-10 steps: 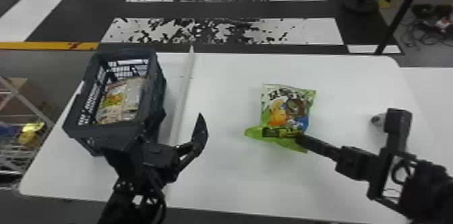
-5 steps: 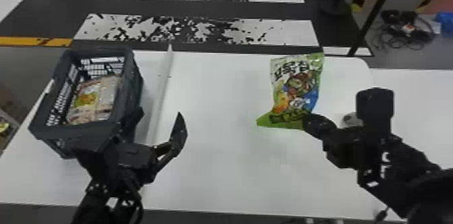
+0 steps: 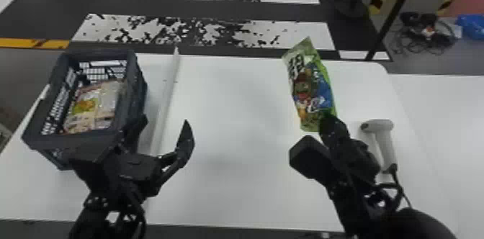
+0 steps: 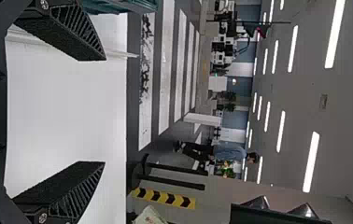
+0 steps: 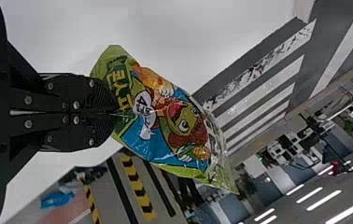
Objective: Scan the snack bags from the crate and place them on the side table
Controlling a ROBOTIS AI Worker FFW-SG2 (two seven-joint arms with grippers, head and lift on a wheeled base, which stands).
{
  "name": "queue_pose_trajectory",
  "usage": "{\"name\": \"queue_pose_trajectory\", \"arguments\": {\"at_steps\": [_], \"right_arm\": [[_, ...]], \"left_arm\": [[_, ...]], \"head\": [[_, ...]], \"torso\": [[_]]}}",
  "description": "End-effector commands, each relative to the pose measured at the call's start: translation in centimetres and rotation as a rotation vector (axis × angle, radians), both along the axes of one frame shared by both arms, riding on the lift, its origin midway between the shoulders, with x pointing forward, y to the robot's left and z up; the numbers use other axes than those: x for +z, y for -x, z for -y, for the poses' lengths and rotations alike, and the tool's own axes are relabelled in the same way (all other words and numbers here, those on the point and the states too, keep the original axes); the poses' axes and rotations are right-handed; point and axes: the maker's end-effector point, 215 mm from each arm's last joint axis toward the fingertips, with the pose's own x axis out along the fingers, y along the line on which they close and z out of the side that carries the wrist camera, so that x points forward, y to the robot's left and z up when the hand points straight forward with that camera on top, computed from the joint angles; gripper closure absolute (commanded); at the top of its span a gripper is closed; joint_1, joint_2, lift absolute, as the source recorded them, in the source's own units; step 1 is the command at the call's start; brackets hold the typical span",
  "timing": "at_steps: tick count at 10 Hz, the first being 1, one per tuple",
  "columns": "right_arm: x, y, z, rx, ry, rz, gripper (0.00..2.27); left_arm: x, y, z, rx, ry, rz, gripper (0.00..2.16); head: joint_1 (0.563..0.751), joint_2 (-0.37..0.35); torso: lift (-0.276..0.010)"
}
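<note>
My right gripper (image 3: pixel 327 123) holds one end of the green snack bag (image 3: pixel 310 89) above the right part of the white table (image 3: pixel 230 180). In the right wrist view the right gripper (image 5: pixel 114 113) is shut on the edge of the bag (image 5: pixel 165 121). My left gripper (image 3: pixel 164 126) stands open beside the crate's near right corner; in the left wrist view the left gripper (image 4: pixel 102 112) has nothing between its fingers. The dark crate (image 3: pixel 77 140) holds more snack bags (image 3: pixel 94 107). A white scanner (image 3: pixel 384 141) rests just right of the right gripper.
A raised white strip (image 3: pixel 166 101) runs along the table to the right of the crate. Another white table surface (image 3: pixel 446 112) adjoins at the right. A dark post (image 3: pixel 394 15) stands behind the table, near cables on the floor.
The right gripper has turned and lifted the bag, which now stands more upright and farther right in the head view. The head view has shifted right, and the right gripper's move has brought the scanner into plainer sight.
</note>
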Motion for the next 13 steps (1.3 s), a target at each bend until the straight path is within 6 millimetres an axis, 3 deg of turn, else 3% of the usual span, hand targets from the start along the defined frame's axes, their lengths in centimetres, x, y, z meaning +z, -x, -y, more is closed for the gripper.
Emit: {"name": "queue_pose_trajectory", "arguments": {"at_steps": [1, 4, 6, 7, 8, 9, 10, 13], "right_arm": [[0.1, 0.5, -1.7, 0.077, 0.236, 0.072, 2.26], [-4.4, 1.7, -4.8, 0.261, 0.487, 0.038, 2.24], [-7.3, 2.4, -5.3, 0.339, 0.619, 0.013, 2.11], [-8.2, 2.9, -5.4, 0.358, 0.631, -0.019, 1.93], [-9.5, 3.6, -5.6, 0.373, 0.619, -0.088, 1.36], [-10.3, 4.3, -5.7, 0.387, 0.580, -0.142, 0.54], [-10.6, 5.2, -6.3, 0.402, 0.507, -0.199, 0.00], [-9.1, 5.4, -7.0, 0.388, 0.200, -0.313, 0.05]], "left_arm": [[0.1, 0.0, 0.0, 0.000, 0.005, 0.000, 0.08], [0.0, 0.1, -0.2, 0.000, 0.007, -0.001, 0.08], [-0.1, 0.1, -0.2, 0.000, 0.006, -0.004, 0.08], [-0.2, 0.1, -0.3, 0.000, 0.007, -0.006, 0.08], [-0.5, 0.1, -0.2, 0.000, 0.006, -0.011, 0.08], [-0.7, 0.1, -0.3, 0.002, 0.005, -0.013, 0.08], [-0.6, 0.1, -0.3, 0.003, 0.008, -0.010, 0.08], [-0.8, -0.1, -0.4, 0.005, 0.005, -0.014, 0.08]], "head": [[0.695, -0.022], [0.695, 0.024], [0.695, 0.053], [0.695, 0.057], [0.695, 0.060], [0.695, 0.063], [0.695, 0.065], [0.695, 0.082]], "torso": [[-0.081], [-0.081], [-0.081], [-0.081], [-0.081], [-0.081], [-0.081], [-0.081]]}}
